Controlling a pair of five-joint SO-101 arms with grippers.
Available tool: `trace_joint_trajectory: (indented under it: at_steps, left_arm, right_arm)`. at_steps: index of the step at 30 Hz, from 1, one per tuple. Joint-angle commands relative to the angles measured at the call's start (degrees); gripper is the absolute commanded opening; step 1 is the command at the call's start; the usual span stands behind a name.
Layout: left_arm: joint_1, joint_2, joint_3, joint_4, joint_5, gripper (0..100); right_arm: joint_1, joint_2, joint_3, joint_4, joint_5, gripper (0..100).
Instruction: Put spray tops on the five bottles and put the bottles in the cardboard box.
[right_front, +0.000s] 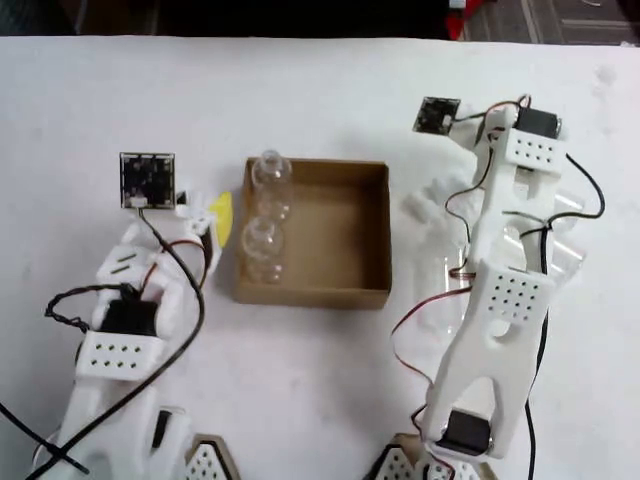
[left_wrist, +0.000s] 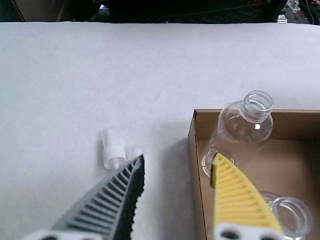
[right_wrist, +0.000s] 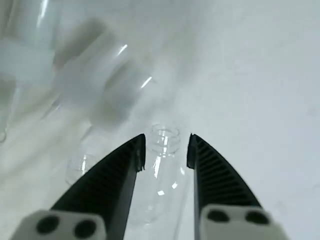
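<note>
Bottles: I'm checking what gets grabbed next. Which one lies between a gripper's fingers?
The capless bottle on the table, its neck inside the open right gripper. Two other bottles stand inside the cardboard box, along one wall.

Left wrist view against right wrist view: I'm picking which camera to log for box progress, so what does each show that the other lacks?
Left wrist view: the cardboard box holding a far bottle and a near bottle, both without tops, a spray top lying on the table outside it, and the open left gripper. Right wrist view: the open right gripper, fingers either side of a topless clear bottle, with blurred white pieces beyond. Both: the white table.
</note>
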Motion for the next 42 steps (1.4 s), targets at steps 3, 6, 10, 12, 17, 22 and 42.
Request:
trace_joint_trajectory:
  at_steps: [3,6,10,12,17,22,42]
  left_arm:
    - [0.6,-1.2,-0.7,-1.6,0.5,21]
    - [0.6,-1.2,-0.7,-1.6,0.5,21]
    - [0.6,-1.2,-0.6,-1.6,0.5,21]
    - [0.6,-1.2,-0.6,-1.6,0.5,21]
    - [0.6,-1.2,-0.6,-1.6,0.5,21]
    - [0.6,-1.2,-0.6,-1.6,0.5,21]
    - [0.6,-1.2,-0.5,-1.6,0.5,21]
  right_arm:
    - [0.5,-0.4,-3.2,1.0,1.1,12.4]
    - [0.5,1.5,-3.6,-0.3,1.1,12.4]
    - [1.2,2.9,-3.6,-1.6,1.1,12.4]
    - [1.5,2.9,-3.6,-1.8,1.1,12.4]
    - [2.1,2.9,-3.6,-3.4,1.1,12.8]
    - [2.5,2.5,-3.6,-3.4,1.1,23.5]
    - [4.3,3.1,-3.1,-5.8,1.3,20.1]
